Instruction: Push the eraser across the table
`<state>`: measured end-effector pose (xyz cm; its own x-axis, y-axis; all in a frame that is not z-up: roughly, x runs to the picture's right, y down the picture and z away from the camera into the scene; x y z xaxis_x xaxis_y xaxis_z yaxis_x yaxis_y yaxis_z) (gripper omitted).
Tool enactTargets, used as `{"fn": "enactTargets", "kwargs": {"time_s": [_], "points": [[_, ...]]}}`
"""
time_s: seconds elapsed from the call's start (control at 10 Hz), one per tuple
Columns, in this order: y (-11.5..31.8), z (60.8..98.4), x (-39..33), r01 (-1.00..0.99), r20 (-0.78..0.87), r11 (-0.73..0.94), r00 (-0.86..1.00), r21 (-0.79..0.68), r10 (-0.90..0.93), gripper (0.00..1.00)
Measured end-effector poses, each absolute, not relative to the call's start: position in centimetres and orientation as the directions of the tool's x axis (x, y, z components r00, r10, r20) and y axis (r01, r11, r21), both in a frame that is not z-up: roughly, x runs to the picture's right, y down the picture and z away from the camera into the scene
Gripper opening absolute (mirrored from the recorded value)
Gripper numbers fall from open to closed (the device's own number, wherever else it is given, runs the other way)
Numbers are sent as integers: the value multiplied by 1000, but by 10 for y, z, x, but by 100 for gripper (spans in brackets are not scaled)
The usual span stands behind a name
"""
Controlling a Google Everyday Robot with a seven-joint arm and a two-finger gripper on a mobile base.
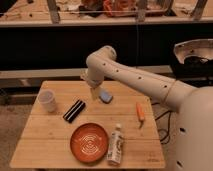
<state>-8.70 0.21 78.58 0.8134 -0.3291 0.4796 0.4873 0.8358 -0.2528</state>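
Observation:
The eraser (74, 110), a flat black oblong block with pale stripes, lies diagonally on the light-wood table (45, 137), left of centre. My gripper (94, 94) hangs from the white arm, pointing down over the table's far middle, a little up and right of the eraser and apart from it. It sits just left of a small blue-grey pad (105, 96).
A pale cup (47, 101) stands at the table's left. An orange plate (89, 142) and a white bottle (115, 144) lie near the front edge. An orange carrot (140, 112) lies at the right. A dark counter runs behind the table.

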Motion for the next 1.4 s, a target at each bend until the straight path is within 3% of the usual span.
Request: {"fn": "enactTargets", "kwargs": {"time_s": [1.4], "points": [[7, 792, -93, 504, 515, 817, 798, -281, -315, 80]]}}
